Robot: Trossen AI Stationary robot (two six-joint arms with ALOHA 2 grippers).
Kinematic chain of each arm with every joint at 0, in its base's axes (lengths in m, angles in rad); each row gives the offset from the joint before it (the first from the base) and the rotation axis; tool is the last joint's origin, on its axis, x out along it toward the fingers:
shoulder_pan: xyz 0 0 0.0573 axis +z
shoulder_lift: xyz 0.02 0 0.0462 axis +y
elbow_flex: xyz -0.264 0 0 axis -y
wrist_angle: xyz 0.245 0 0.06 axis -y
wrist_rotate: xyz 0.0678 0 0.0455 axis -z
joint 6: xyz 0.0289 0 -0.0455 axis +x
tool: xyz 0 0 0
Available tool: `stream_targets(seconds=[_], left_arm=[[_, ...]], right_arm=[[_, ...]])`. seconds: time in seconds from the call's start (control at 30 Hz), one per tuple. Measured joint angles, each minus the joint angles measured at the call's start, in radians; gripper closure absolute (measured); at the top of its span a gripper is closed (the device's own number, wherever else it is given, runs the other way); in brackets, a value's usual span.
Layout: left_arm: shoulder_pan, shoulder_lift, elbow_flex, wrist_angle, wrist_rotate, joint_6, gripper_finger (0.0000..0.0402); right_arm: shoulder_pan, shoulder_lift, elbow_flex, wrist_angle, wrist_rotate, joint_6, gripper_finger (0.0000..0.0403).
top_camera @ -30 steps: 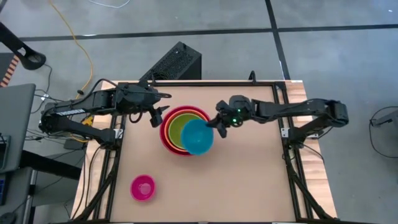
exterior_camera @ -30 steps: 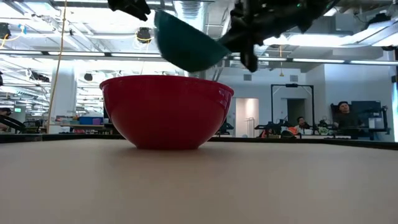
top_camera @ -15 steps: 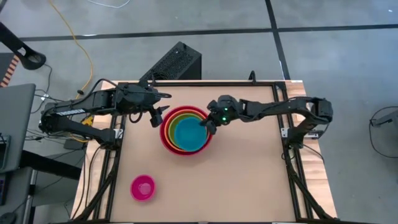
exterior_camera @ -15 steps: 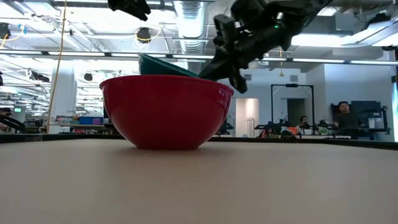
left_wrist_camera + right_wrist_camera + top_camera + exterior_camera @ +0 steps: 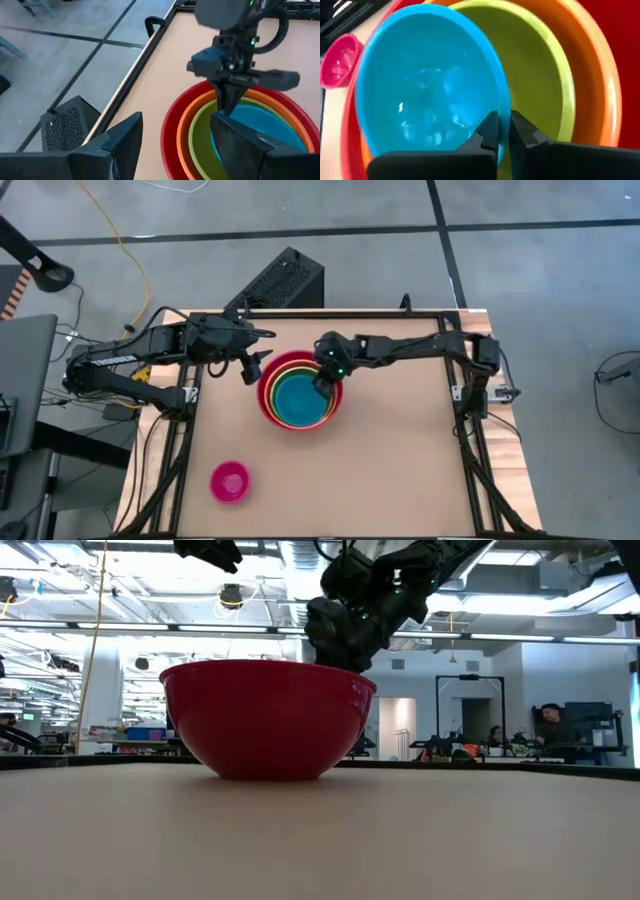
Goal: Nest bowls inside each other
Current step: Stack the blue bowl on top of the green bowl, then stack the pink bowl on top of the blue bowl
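Red bowl mid-table, outermost; orange bowl inside it, green bowl inside that, blue bowl innermost. All mouth-up, round, no long axis. Blue bowl sits slightly tilted, rim still between right gripper fingers, which are starting to open. Left gripper jaws spread, empty, beside red rim. Pink bowl apart near front-left edge: judged last left to nest.

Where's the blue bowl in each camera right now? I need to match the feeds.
High view: blue bowl innermost in the stack, table centre.
Low view: not visible, hidden behind the red bowl.
Left wrist view: lower right, beyond the fingers.
Right wrist view: fills the left-centre.
Shared landmark: the red bowl.
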Motion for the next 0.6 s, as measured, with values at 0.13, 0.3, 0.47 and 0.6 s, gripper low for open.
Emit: stream_targets(seconds=[0.13,0.3,0.47,0.6], left_arm=[[0.000,0.000,0.000,-0.001,0.003,-0.002,0.0180],[0.000,0.000,0.000,-0.003,0.003,-0.002,0.0180],[0.000,0.000,0.000,-0.007,0.003,-0.002,0.0180],[0.000,0.000,0.000,-0.008,0.003,-0.002,0.0180]], right_arm=[[0.001,0.006,0.010,0.015,0.000,-0.024,0.0352],[-0.001,-0.015,0.012,0.030,0.008,-0.038,0.0300],[-0.008,-0.028,0.011,0.003,0.010,-0.032,0.0224],[-0.008,-0.035,0.011,-0.010,0.012,-0.030,0.0167]])
